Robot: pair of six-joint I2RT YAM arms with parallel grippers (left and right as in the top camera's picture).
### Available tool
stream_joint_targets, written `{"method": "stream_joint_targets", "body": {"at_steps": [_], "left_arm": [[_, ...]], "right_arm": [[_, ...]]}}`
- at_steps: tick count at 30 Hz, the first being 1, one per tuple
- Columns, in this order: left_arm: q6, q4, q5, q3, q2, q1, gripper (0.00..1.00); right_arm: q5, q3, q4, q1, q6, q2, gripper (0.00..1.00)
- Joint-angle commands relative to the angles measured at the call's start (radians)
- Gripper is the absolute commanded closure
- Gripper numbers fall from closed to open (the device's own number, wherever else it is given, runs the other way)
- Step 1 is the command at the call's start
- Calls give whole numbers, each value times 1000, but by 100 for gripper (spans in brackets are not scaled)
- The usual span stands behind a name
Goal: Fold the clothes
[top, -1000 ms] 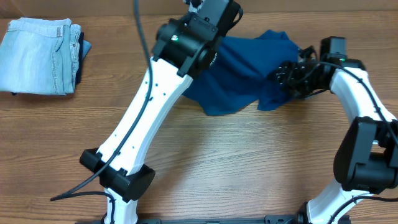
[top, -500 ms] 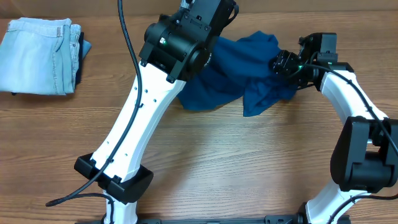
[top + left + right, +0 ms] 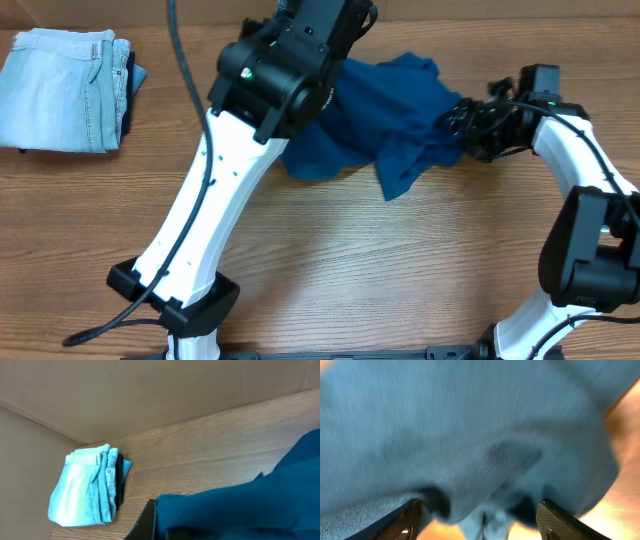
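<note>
Sprawling bunched across the upper middle of the overhead view, the teal polo shirt (image 3: 400, 100) is pinched in the closed jaws of the left gripper (image 3: 150, 527); the right gripper (image 3: 480, 521) has its jaws wide apart, with shirt fabric draped across the gap.

left gripper (image 3: 149, 520) clamped shut, right gripper (image 3: 480, 521) with jaws spread wide.

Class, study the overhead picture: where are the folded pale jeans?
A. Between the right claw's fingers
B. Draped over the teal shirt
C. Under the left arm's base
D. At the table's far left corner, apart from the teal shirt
D: the jeans lie folded at the far left corner of the table, with bare wood between them and the teal shirt.
</note>
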State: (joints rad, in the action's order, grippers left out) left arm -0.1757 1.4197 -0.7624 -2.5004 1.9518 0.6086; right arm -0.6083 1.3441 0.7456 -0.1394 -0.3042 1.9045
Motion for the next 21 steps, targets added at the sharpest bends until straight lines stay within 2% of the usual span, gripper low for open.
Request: {"method": "stream_joint_targets", "body": {"at_steps": [1, 4, 9, 12, 16, 21], "left_arm": [[16, -9, -57, -29, -50, -8, 96], [16, -11, -57, -29, -50, -8, 96], [20, -9, -57, -29, -50, -8, 96], [20, -10, -58, -29, -50, -8, 96], [19, -10, -60, -29, -50, -8, 96], [19, -1, -74, -29, -50, -8, 96]], "right_arm": [[-34, -4, 82, 92, 50, -26, 18], [23, -18, 70, 169, 47, -26, 16], [-89, -33, 57, 290, 97, -26, 28], [-66, -36, 54, 352, 97, -26, 29], [153, -54, -26, 396, 51, -26, 28], [429, -84, -159, 354, -7, -23, 20]]}}
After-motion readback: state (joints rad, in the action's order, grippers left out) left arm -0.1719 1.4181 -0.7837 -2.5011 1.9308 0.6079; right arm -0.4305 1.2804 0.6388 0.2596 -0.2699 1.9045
